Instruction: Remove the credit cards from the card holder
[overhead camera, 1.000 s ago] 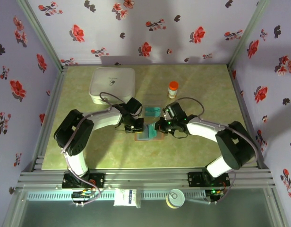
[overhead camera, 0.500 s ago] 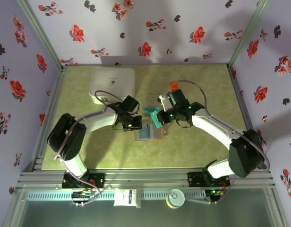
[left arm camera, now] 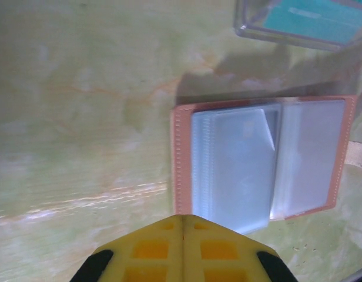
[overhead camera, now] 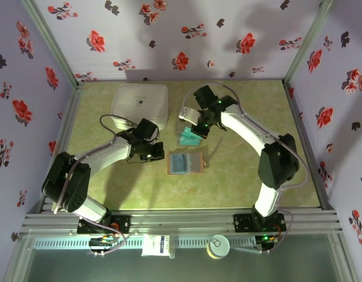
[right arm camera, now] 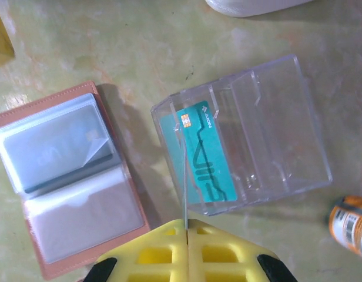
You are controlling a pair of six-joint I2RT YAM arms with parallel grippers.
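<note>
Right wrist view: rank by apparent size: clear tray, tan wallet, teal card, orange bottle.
Clear plastic tray and open tan leather card holder: look alike, unranked.
Teal card.
Orange bottle, cropped at frame edge.

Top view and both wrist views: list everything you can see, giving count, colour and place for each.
card holder: one, tan with pale blue-grey pockets, lying open mid-table
clear tray: one, see-through, just beyond the card holder
teal card: one, flat in the tray's end compartment
edge-on card: one, colour unclear, pinched over the tray
white box: one, far left of the table
bottle: one, orange, beside the tray
table: one, yellow-green
left claw: one, yellow, shut, empty, near the card holder
right claw: one, yellow, shut on the edge-on card
</note>
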